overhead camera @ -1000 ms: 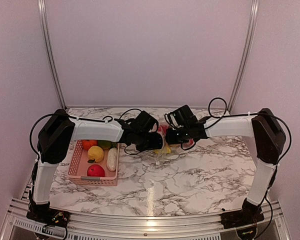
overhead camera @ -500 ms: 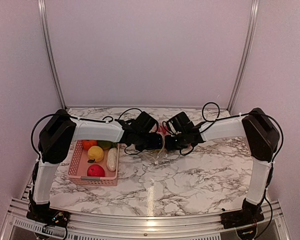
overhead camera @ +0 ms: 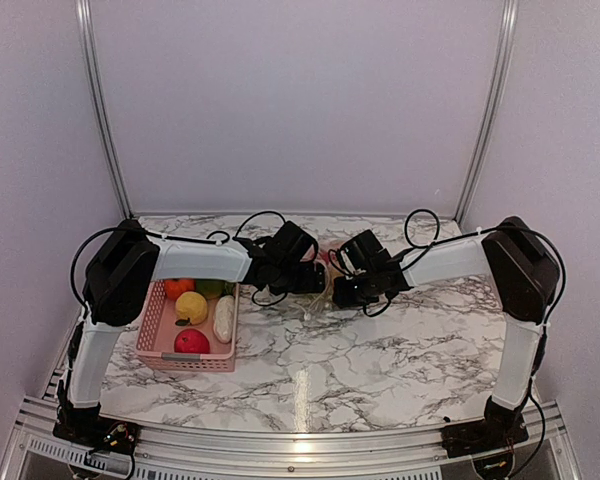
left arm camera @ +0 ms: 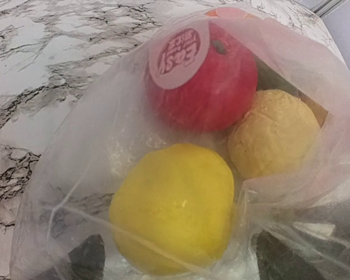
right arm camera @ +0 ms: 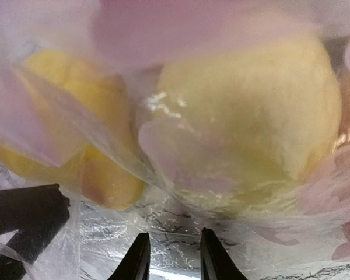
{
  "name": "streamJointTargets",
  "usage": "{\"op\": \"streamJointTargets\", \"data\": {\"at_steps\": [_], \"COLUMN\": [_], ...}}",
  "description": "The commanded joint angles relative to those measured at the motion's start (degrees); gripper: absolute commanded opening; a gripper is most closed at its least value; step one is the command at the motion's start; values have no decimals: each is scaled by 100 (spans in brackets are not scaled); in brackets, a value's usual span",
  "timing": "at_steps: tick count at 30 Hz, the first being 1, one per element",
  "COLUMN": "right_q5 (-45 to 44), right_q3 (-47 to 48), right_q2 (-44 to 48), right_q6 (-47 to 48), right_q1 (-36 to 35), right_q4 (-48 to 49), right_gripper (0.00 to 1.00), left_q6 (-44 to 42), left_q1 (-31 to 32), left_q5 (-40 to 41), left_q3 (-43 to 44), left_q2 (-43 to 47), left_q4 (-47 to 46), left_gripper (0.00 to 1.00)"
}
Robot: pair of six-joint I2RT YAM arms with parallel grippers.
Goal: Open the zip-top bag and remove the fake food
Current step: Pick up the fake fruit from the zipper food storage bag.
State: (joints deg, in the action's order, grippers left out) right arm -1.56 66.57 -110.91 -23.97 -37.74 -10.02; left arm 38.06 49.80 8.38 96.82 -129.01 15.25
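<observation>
Left tool point(left arm camera: 181, 259) shows its two dark fingers point(left arm camera: 87, 259) spread wide, one at each lower corner of its wrist view, with the film of the zip-top bag point(left arm camera: 87, 134) draped over and between them. It reads as released, not pinching. Right tool point(right arm camera: 174, 256) has its fingertips narrowly apart with glossy film across the gap, and whether it actually grips plastic cannot be told. From above, both meet at the middle of the desk point(overhead camera: 410, 340) with the bag bunched between them. That spot is to the right of the pink basket point(overhead camera: 150, 325), which holds several other toy fruits point(overhead camera: 191, 307).

Inside the bag lie a red apple point(left arm camera: 207, 87), a yellow fruit point(left arm camera: 175, 204) and a tan bumpy fruit point(left arm camera: 274, 140), packed touching one another.

Likely trouble: thin, slippery film may slide out of a shallow pinch, so a pull would open nothing. If only one wall is caught, or both walls together, the whole bag would drag across the desk. Round fruit could roll out and away once the mouth gives. With the tools this close, fingers may collide. Whether the zip strip is sealed is not visible.
</observation>
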Motion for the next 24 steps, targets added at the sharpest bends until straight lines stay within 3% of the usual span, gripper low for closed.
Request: {"op": "streamJointTargets", "data": {"at_steps": [1, 7, 13, 19, 24], "right_q5": [44, 43, 34, 20, 18], "right_q3": [-11, -21, -46, -54, -72], "right_q2": [43, 43, 56, 85, 166], "right_q6": [-2, 24, 32, 37, 37], "right_q1": [56, 56, 60, 62, 114], "right_q4": [41, 22, 19, 18, 19], "right_gripper": [28, 27, 27, 27, 27], "left_q6": [-163, -192, -242, -252, -212], "left_q1": [-102, -163, -185, -186, -147], "left_q5": [121, 107, 3, -93, -136], "left_q3": [202, 236, 256, -57, -442], "left_q2": [-245, -386, -466, -221, 108], "left_q4": [-327, -572, -654, -915, -1072], "left_gripper": [92, 85, 68, 59, 57]}}
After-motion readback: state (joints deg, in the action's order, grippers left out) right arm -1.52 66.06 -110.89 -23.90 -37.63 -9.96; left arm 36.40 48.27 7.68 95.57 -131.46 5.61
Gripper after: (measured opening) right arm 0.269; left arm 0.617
